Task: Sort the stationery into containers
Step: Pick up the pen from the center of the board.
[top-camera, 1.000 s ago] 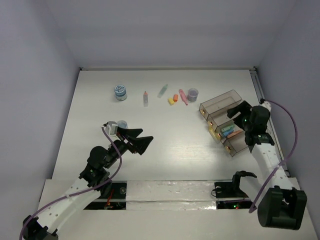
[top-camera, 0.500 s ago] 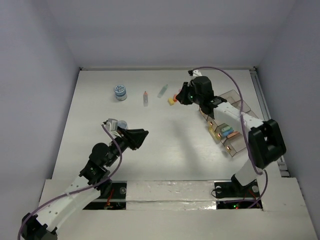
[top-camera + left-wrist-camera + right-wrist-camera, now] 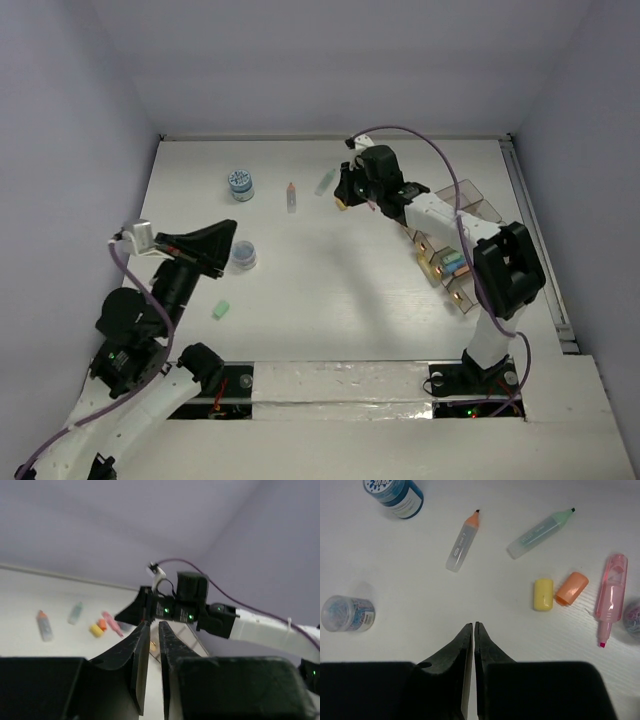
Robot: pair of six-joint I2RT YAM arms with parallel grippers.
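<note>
The stationery lies across the far half of the white table. A blue-white tub (image 3: 240, 184) (image 3: 395, 495), an orange-tipped pen (image 3: 291, 196) (image 3: 462, 542) and a green pen (image 3: 326, 181) (image 3: 540, 532) sit in a loose row. In the right wrist view, a yellow eraser (image 3: 543, 594), an orange eraser (image 3: 572, 587), a pink pen (image 3: 610, 597) and a purple tub (image 3: 634, 617) lie beside them. My right gripper (image 3: 343, 193) (image 3: 473, 625) hovers shut and empty above this group. My left gripper (image 3: 230, 230) (image 3: 152, 623), shut and empty, is raised above a clear tub (image 3: 242, 257) (image 3: 347, 613). A green eraser (image 3: 221, 310) lies nearer me.
The smoky-brown organiser tray (image 3: 465, 195) stands at the right, with a few coloured items in its nearer compartments. The right arm (image 3: 200, 612) stretches from it towards the far middle. White walls close the table at the back and sides.
My right gripper left the tray, swung to the far-middle items and shut. My left gripper shut, rose and pulled back to the left, uncovering the clear tub and a green eraser.
</note>
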